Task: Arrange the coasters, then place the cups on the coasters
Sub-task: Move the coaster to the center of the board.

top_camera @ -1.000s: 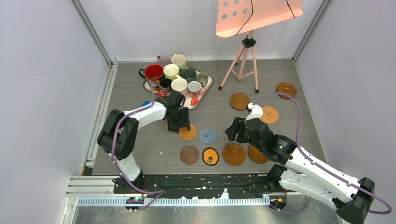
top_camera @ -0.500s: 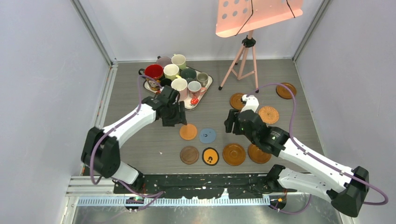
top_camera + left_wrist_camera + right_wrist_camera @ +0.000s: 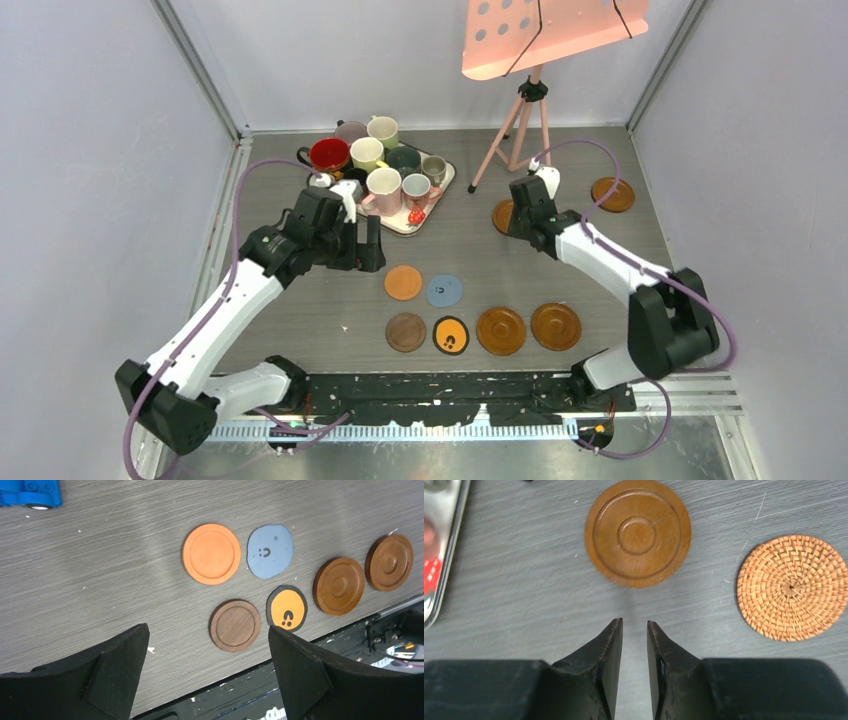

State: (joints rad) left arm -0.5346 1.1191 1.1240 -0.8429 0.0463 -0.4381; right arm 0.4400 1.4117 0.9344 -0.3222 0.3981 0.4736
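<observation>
While the left tool (image 3: 207, 628) hung spread wide, the right tool (image 3: 634, 622), narrowly parted and empty, pointed at the glossy brown coaster (image 3: 637, 532) just ahead.

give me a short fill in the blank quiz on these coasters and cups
1. The cups stand on a white strawberry-print ___.
2. The left wrist view shows ___ coasters.
3. The black-rimmed coaster has an ___ centre.
4. The left gripper is ___, holding nothing.
Missing words: tray; six; orange; open.
</observation>
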